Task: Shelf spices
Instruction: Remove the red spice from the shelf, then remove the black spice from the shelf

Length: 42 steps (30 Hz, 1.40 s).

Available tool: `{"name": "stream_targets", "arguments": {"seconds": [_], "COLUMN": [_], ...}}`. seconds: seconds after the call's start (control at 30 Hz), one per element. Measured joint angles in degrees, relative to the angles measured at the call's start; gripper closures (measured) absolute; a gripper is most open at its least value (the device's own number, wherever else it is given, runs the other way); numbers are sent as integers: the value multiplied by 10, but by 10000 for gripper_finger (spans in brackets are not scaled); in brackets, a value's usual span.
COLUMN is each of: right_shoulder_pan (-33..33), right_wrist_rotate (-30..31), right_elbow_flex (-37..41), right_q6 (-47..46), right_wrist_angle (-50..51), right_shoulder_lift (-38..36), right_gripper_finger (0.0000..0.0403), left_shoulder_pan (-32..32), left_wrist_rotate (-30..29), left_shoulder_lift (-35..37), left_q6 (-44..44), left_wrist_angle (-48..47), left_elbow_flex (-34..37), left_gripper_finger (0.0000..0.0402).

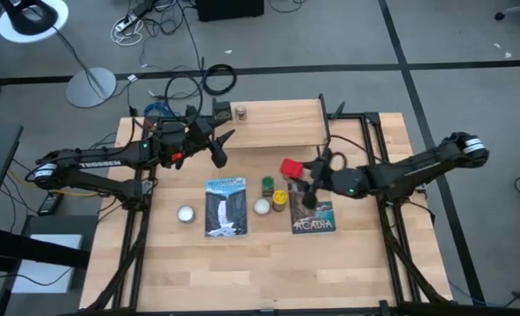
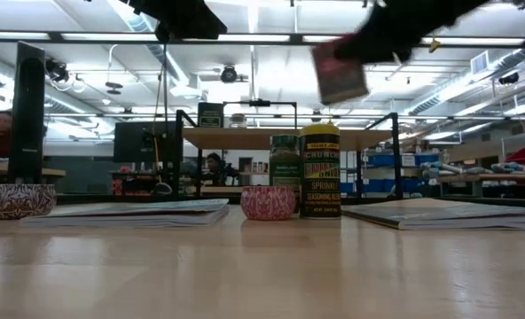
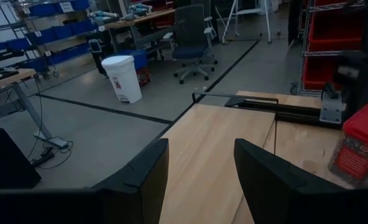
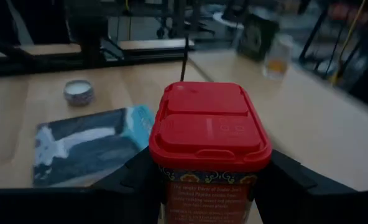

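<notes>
Item one: my right hand (image 1: 306, 180), clamped on the red boxy tin with the red hinged lid (image 4: 207, 146), fingers (image 4: 132, 177) pressed to both its sides; the tin is carried clear of the light wooden worktop (image 1: 269, 263), in the air just short of the shelf's front edge and above the flat picture book lettered ACADIA (image 1: 314, 219), which lies toward the worktop's right side. Item two: my left hand (image 1: 218, 145), fingers (image 3: 140, 180) standing apart with nothing between them, held over the left end of the shelf. Item three: the low narrow shelf with a light wooden top board and thin black legs (image 1: 278, 123), set along the worktop's far edge; on its board, near the left end, a tiny brown jar (image 1: 241, 111) and, just beside it, a dark square tin (image 1: 220, 109). Item four: a green jar (image 1: 267, 185) and a yellow-capped jar (image 1: 279, 200), close together at the worktop's middle. Item five: two small white candles in patterned tins, one (image 1: 262, 207) just beside the yellow-capped jar, the other (image 1: 186, 214) toward the left edge. Item six: a second flat picture book with a waterfall cover (image 1: 225, 206), lying between the two candles.
</notes>
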State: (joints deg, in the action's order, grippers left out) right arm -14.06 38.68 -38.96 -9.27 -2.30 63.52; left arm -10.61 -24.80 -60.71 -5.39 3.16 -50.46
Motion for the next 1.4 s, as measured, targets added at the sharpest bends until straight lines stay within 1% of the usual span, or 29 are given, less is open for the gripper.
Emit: {"name": "stream_targets", "arguments": {"seconds": [0.07,0.13,0.2,0.3,0.4,0.57,0.77,0.83,0.97,1.1,1.3,1.4], "right_shoulder_pan": [-13,-29,-42,-50,-50,-50,-50,-50,-50,-50,-50,-50], "right_wrist_rotate": [8,30,55,66,66,62,51,47,37,37,39,40], "right_elbow_flex": [46,85,117,158,192,246,297,301,297,291,274,257], "right_q6": [-56,-108,-147,-202,-231,-254,-256,-252,-238,-228,-188,-150], "right_wrist_angle": [4,3,-2,-5,-39,-93,-200,-224,-230,-230,-230,-229], "right_shoulder_lift": [-26,-43,-50,-50,-43,-30,-18,-18,-19,-19,-19,-20], "right_gripper_finger": [209,209,209,209,209,209,209,199,156,128,118,117], "left_shoulder_pan": [0,0,0,0,0,0,0,0,0,0,0,0], "left_wrist_rotate": [0,0,0,0,0,0,0,0,0,0,0,0], "left_shoulder_lift": [0,0,0,0,0,0,0,0,0,0,0,0], "left_q6": [-1,-1,-1,-1,-1,-1,-1,-1,-1,-1,-1,-2], "left_wrist_angle": [1,1,5,6,9,18,17,17,17,17,17,17], "left_elbow_flex": [0,0,0,0,0,0,0,0,0,0,0,0], "left_gripper_finger": [213,213,213,213,213,213,213,213,213,213,213,213]}}
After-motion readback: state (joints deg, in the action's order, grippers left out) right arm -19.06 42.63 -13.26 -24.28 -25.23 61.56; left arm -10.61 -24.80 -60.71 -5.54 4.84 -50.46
